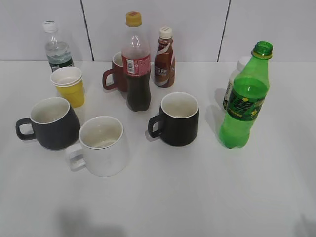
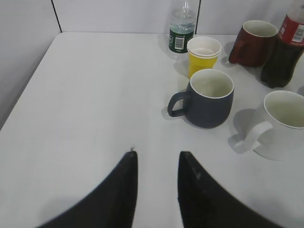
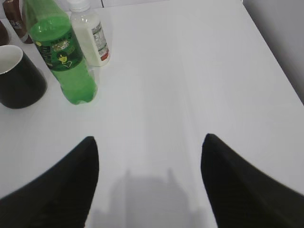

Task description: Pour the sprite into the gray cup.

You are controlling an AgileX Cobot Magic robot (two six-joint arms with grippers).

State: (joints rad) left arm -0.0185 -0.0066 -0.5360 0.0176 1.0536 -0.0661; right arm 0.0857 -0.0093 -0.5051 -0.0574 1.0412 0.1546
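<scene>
The sprite (image 1: 244, 101) is a tall green bottle with its cap on, standing upright at the right of the table. It also shows in the right wrist view (image 3: 61, 52), up and left of my right gripper (image 3: 149, 145), which is wide open, empty and well short of it. The gray cup (image 1: 52, 123) is a rounded dark mug with its handle to the left, standing at the left. In the left wrist view the gray cup (image 2: 209, 97) is ahead and to the right of my left gripper (image 2: 156, 154), which is open and empty. Neither gripper shows in the exterior view.
A white mug (image 1: 101, 145), a black mug (image 1: 177, 118), a cola bottle (image 1: 137, 61), a brown mug (image 1: 116, 74), a yellow paper cup (image 1: 69, 85), a water bottle (image 1: 57, 47), a coffee bottle (image 1: 164, 57) and a white milk bottle (image 3: 90, 33) stand around.
</scene>
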